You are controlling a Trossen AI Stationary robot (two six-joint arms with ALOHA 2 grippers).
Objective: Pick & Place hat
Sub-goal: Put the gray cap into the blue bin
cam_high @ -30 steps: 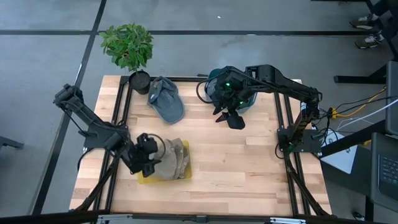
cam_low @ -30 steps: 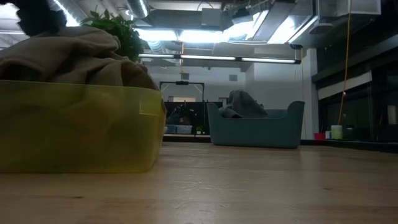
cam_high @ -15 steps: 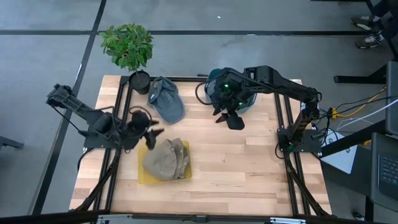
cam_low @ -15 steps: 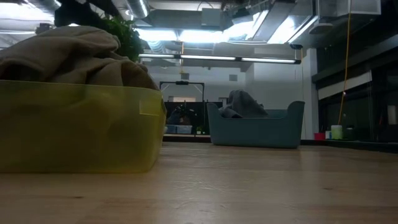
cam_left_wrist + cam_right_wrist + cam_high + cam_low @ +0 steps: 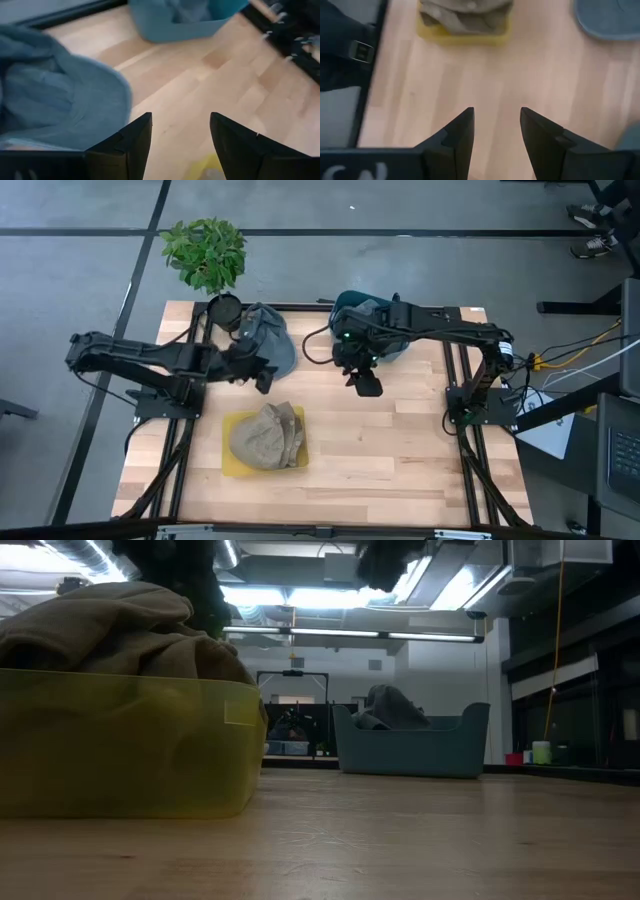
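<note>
A blue-grey cap (image 5: 268, 340) lies flat on the table's far left part, next to a plant pot; it also shows in the left wrist view (image 5: 55, 95). A tan hat (image 5: 265, 435) rests in a yellow tray (image 5: 130, 750) near the table's middle. My left gripper (image 5: 262, 375) hovers open just at the cap's near edge (image 5: 180, 117). My right gripper (image 5: 366, 386) is open in the air over bare wood (image 5: 497, 111), near a teal bin (image 5: 345, 305) that holds a grey hat.
A potted plant (image 5: 205, 252) stands at the far left corner, its pot (image 5: 224, 310) touching the cap. The teal bin (image 5: 410, 748) sits at the far edge. Bare wood lies between the tray and the bin and along the table's right and near parts.
My left gripper has left the tan hat in the yellow tray, risen, and swung toward the far edge and right, ending at the blue-grey cap. The tan hat has stayed in the tray. My right gripper has shifted slightly toward the near edge and left.
</note>
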